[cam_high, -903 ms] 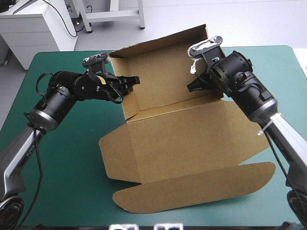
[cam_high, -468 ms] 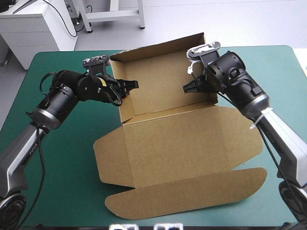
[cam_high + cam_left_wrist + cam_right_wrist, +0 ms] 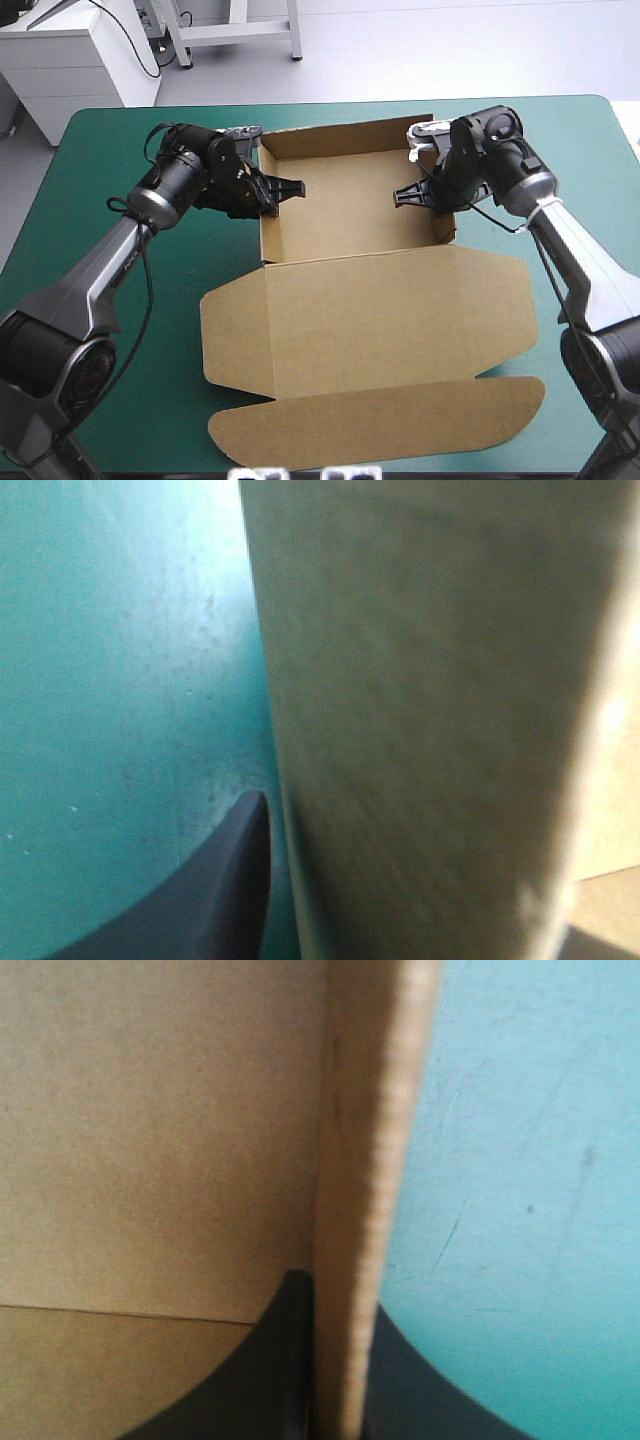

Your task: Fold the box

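— Where's the brown cardboard box point(image 3: 372, 312)?
— Above the centre of the teal-green cover point(image 3: 160, 400): tray walls raised, lid lying flat.
— Held how?
— Left gripper point(image 3: 287, 188) pinches its left wall, right gripper point(image 3: 407, 196) its right wall.

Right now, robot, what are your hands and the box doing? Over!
Left hand shut on one side wall. Right hand shut on the opposite wall. Box an open tray, lid flat. Nothing in the way.

The box point(image 3: 365, 290) is held above the table point(image 3: 110, 330), its tray point(image 3: 350, 200) behind its lid point(image 3: 380, 340).
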